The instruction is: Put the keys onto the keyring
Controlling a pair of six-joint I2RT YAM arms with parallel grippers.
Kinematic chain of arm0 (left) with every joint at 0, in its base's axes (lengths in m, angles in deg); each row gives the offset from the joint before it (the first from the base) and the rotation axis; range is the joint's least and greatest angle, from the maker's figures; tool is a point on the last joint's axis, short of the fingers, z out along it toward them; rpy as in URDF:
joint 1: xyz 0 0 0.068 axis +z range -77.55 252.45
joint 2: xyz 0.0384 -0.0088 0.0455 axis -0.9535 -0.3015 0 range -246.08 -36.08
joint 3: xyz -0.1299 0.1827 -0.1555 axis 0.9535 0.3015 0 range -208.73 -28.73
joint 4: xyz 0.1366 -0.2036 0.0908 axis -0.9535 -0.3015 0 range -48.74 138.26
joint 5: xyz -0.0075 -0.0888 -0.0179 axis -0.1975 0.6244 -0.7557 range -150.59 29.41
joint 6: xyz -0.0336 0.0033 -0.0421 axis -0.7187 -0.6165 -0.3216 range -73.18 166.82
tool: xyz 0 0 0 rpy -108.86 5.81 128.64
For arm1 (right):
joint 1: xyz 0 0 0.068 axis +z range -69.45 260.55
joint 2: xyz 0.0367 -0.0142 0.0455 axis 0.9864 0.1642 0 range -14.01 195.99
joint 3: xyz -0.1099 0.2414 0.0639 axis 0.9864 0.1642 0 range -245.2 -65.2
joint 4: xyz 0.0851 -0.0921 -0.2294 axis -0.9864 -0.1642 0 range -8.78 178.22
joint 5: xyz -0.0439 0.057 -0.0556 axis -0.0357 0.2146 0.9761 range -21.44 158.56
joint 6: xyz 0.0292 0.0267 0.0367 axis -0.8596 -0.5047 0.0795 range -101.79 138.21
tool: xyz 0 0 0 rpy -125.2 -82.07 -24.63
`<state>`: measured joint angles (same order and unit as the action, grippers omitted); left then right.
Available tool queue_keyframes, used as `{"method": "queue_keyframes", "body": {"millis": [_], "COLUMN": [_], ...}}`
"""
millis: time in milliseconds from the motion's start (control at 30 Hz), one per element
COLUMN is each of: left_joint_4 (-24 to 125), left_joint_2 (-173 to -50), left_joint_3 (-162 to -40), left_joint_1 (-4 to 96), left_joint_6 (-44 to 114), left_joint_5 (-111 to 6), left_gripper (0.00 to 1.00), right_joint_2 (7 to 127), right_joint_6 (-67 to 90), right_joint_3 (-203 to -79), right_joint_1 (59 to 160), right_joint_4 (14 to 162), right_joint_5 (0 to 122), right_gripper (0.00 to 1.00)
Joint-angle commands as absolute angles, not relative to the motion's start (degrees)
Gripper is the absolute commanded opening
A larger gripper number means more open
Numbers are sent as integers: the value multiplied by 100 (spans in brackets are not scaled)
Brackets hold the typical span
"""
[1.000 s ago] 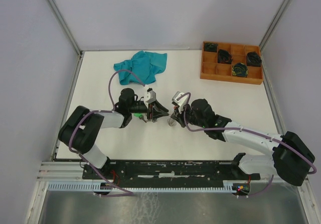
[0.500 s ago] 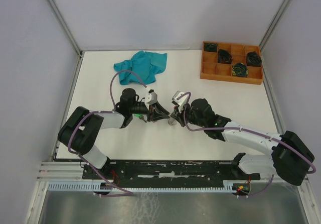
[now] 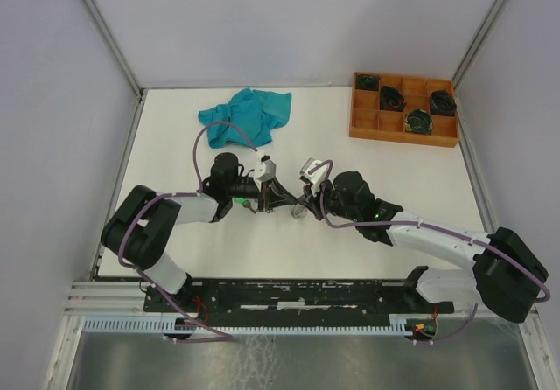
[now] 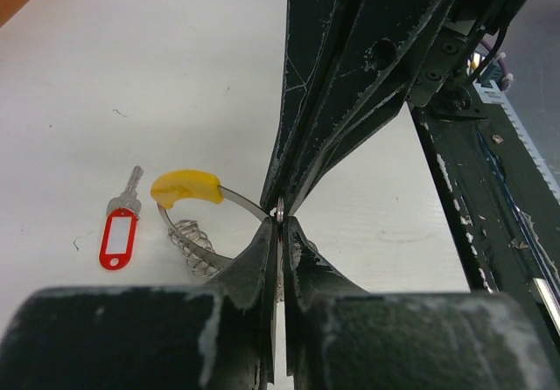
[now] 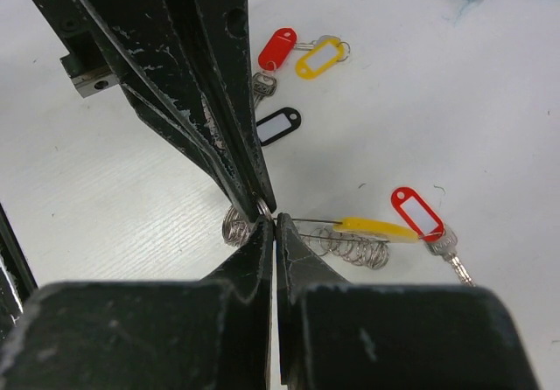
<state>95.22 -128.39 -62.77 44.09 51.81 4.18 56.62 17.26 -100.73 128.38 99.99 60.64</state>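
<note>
Since a second ago left gripper (image 3: pixel 282 199) closed, tips still beside right gripper (image 3: pixel 300 208). Both are pinched closed on the keyring (image 4: pixel 185 186) wire, mid-table between the arms. Red-tagged key (image 4: pixel 118 228) lies just beside it.

white arms (image 3: pixel 437 237) with black joints, purple cables (image 3: pixel 198 141), scuffed black pincer fingers (image 5: pixel 192 75).
</note>
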Motion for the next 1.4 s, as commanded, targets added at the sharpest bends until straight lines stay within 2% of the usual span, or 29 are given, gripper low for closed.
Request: {"method": "queue_keyframes", "body": {"millis": [0,167,267,400,567,733,933,1033,1100,1367], "left_joint_4": [9188,8011,6785,5803,5071,4096,3013,3010,2049,2187], "left_joint_2": [-12680,-12468,-12269,-11949,-11513,-11475,-11796,-11963,-12370,-12382], "left_joint_3": [-6529,-6858,-7127,-7326,-7590,-8126,-9085,-9238,-10071,-10029], "left_joint_1": [4371,4359,4258,4114,3920,3569,3049,2949,2729,2586], "left_joint_6": [5533,5874,6589,7280,7832,8146,8234,8205,8100,8185], "left_joint_5": [482,40,-561,-1398,-2155,-2909,-4158,-4606,-4855,-5447], "left_gripper": [3,3,3,3,3,3,3,3,3,3], "right_joint_2": [5563,5319,5102,4729,4456,4544,4734,4620,4622,4415], "right_joint_6": [1783,1772,1778,1822,2006,2125,2054,1833,1705,1640], "right_joint_3": [-10091,-10018,-10001,-10005,-10010,-10020,-9874,-9643,-9514,-9308], "right_joint_1": [12823,12828,12828,12827,12819,12699,12064,11719,11549,11547], "right_joint_4": [10140,9690,9388,9017,8812,9031,9504,9920,10140,10425], "right_joint_5": [6035,6303,6454,6706,6886,6495,5572,5246,5067,5272], "right_gripper": [1,9,23,32,36,39,39,39,39,38]}}
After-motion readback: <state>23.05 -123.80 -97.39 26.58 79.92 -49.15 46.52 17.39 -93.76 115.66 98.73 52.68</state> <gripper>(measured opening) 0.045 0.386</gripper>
